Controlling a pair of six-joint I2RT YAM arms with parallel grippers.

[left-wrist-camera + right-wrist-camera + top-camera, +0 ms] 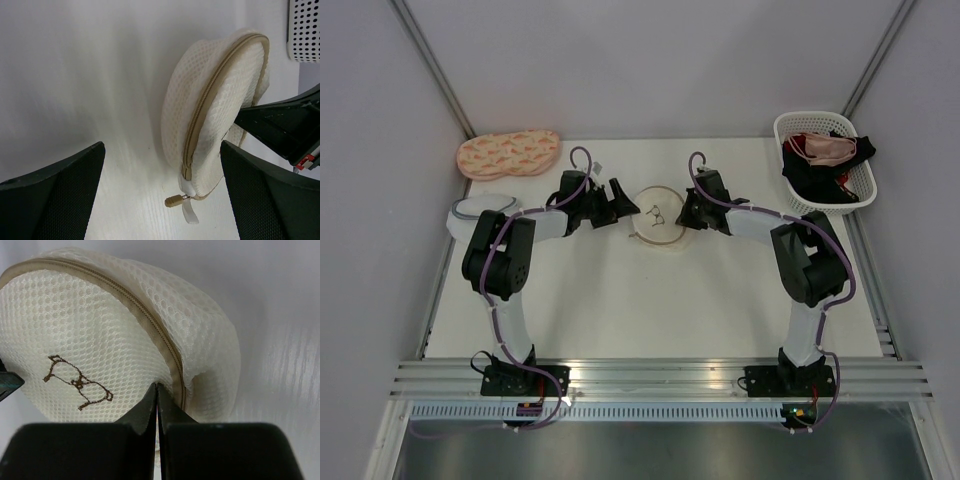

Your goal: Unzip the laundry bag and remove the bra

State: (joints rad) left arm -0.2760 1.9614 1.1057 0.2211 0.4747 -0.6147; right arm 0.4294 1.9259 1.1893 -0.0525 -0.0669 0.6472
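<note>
I've hardly begun: the round cream mesh laundry bag (658, 220) lies mid-tabletop (650, 300) between my hands, its tan zip (210, 100) closed along all I can see, the pull (175, 201) untouched. No white bra shows, so I judge it's inside. My left hand (626, 206) is spread wide beside the pull; my right hand (157, 395) is pressed together at the rim, whether nipping mesh I cannot tell. Pale grey walls surround the white surface; a white slotted basket (790, 122) sits far right, a peach patterned pouch (508, 153) far left
</note>
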